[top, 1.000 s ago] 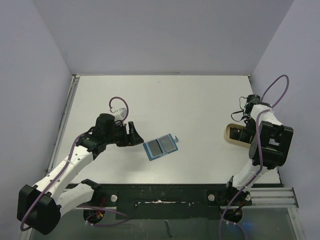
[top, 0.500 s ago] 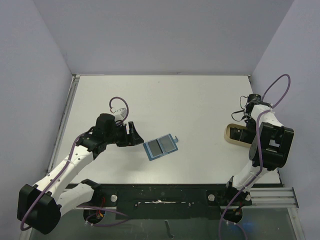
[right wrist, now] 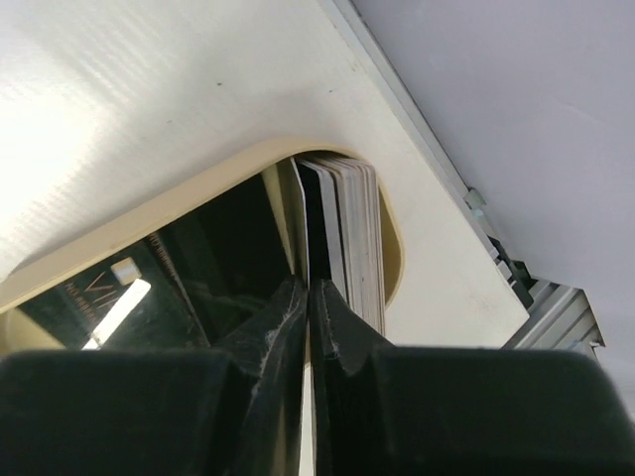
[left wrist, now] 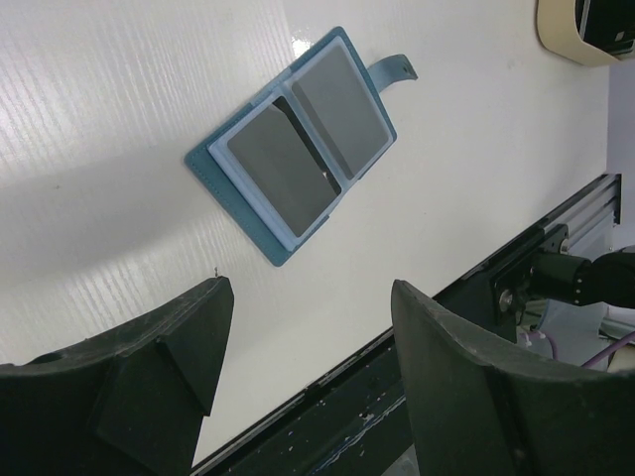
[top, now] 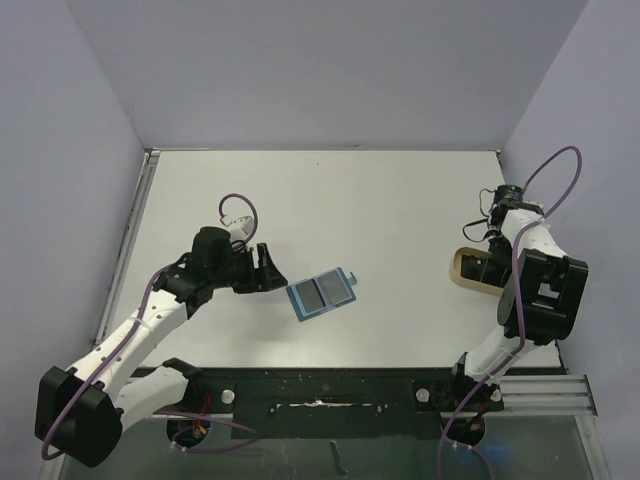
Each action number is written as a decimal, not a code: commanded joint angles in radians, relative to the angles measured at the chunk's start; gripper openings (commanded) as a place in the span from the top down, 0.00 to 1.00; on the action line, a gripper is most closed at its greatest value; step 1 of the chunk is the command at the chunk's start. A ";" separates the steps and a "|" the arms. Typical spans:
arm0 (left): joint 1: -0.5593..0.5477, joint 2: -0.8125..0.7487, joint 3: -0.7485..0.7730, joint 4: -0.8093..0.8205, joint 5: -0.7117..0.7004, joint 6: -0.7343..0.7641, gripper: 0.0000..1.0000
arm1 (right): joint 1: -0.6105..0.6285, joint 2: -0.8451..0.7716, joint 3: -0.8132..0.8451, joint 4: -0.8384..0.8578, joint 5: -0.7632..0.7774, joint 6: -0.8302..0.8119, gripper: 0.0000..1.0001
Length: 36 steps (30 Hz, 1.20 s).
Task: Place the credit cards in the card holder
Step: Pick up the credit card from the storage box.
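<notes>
The card holder [top: 322, 293] lies open on the white table, teal outside with two grey-windowed slots inside [left wrist: 293, 149] and its snap tab pointing away. My left gripper [top: 268, 270] hovers just left of it, open and empty [left wrist: 313, 293]. At the right, my right gripper [top: 485, 264] reaches into a beige tray [top: 458, 268]. A stack of credit cards [right wrist: 357, 228] stands on edge there. In the right wrist view the gripper [right wrist: 309, 286] is shut on the thin edge of one dark credit card [right wrist: 316, 213] at the stack's left side.
A dark card lies flat in the beige tray [right wrist: 198, 183], showing glare [right wrist: 119, 293]. The table's right edge and a metal rail [right wrist: 496, 238] run close behind the tray. The black front rail [top: 330, 390] borders the near edge. Purple walls enclose the table.
The right gripper's fingers have closed onto a card in the tray. The left arm and the card holder have not moved.
</notes>
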<state>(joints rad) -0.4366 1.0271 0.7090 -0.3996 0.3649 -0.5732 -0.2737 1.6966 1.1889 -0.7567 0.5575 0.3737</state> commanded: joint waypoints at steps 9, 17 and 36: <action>0.006 0.018 0.009 0.047 0.010 -0.007 0.40 | 0.154 -0.133 0.093 -0.068 -0.055 0.021 1.00; 0.006 -0.010 -0.007 0.130 0.080 -0.106 0.42 | 0.336 -0.281 0.110 -0.047 -0.227 0.056 1.00; 0.004 -0.061 -0.148 0.701 0.231 -0.570 0.49 | 0.687 -0.570 -0.210 0.530 -0.957 0.317 1.00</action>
<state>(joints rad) -0.4366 0.9787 0.5697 0.0853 0.5606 -1.0409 0.3721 1.1828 1.0142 -0.4664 -0.2218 0.5800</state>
